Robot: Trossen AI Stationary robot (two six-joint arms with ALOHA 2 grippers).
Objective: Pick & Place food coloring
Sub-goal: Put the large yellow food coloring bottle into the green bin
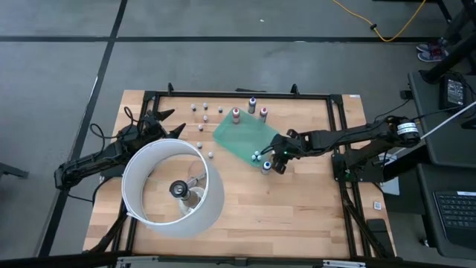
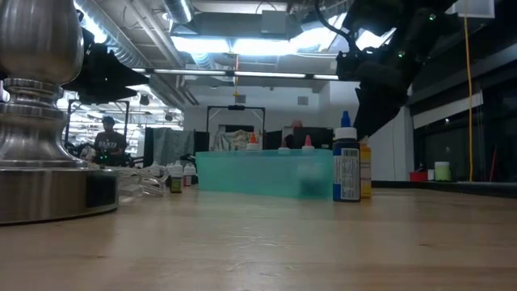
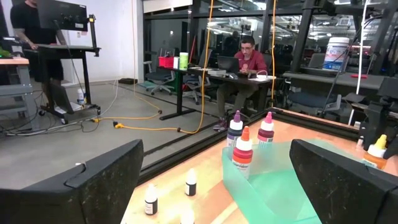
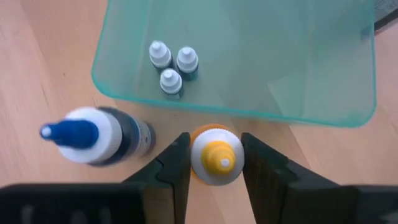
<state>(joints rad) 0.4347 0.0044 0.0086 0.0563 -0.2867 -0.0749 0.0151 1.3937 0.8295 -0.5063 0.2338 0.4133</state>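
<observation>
Your right claw (image 4: 214, 163) was clenching around the yellow-capped bottle (image 4: 216, 161) between its fingers, and the blue-capped bottle (image 4: 93, 135) just beside it could have toppled had a finger brushed it.

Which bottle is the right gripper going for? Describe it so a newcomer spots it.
Find the green bin mid-table. Just off its edge nearest the right arm stand two bottles. The right gripper brackets the yellow-tipped bottle; its neighbour, the blue-capped bottle, stands outside the fingers.
</observation>
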